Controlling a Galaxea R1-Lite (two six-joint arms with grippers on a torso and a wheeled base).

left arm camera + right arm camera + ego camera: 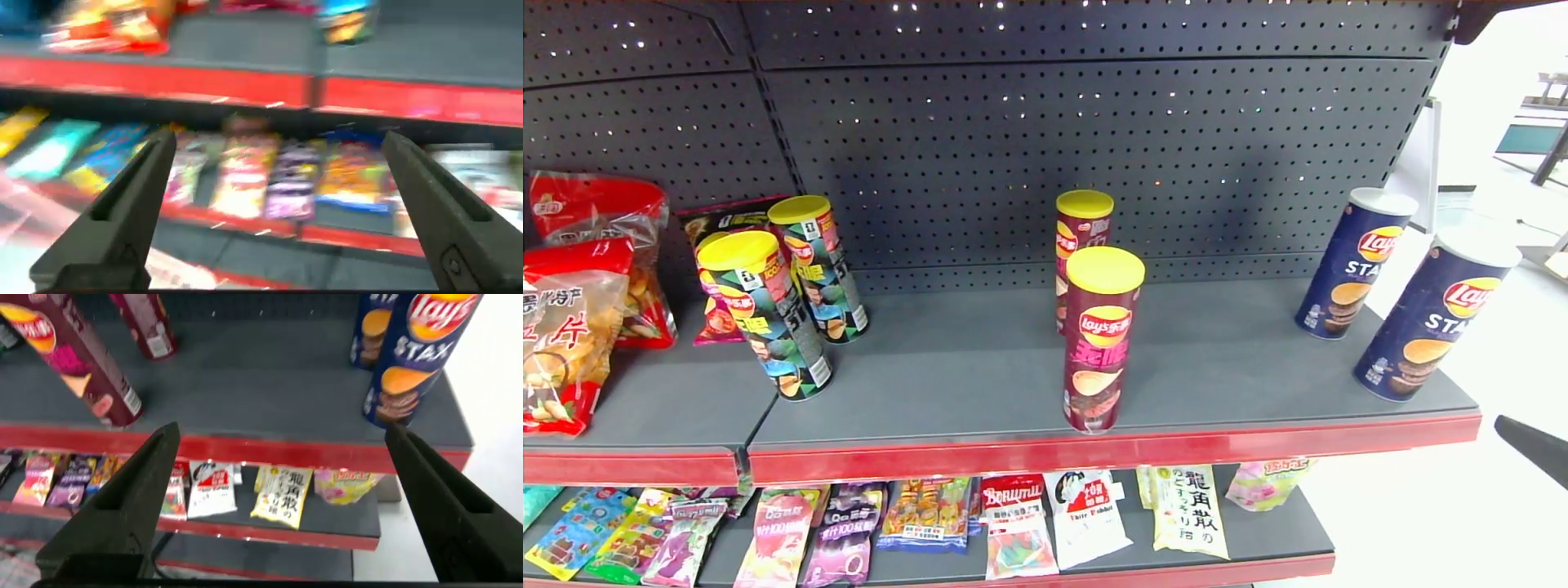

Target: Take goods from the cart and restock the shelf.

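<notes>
The upper shelf [980,359] carries two maroon chip cans [1098,343] in the middle, one behind the other. Two blue cans [1433,327] stand at its right end and two multicoloured cans [768,314] towards the left. My right gripper [282,431] is open and holds nothing. It hangs in front of the shelf's red edge [270,449], below the front maroon can [82,363] and the near blue can [417,359]. My left gripper [278,137] is open and holds nothing, facing the snack packets [286,175] on the lower shelf.
Red snack bags [572,327] fill the upper shelf's far left. Flat packets [1086,514] line the lower shelf [1274,531]. Bare shelf lies between the maroon and blue cans. Open floor [1462,506] lies to the right of the shelf, where a dark arm part [1531,447] juts in.
</notes>
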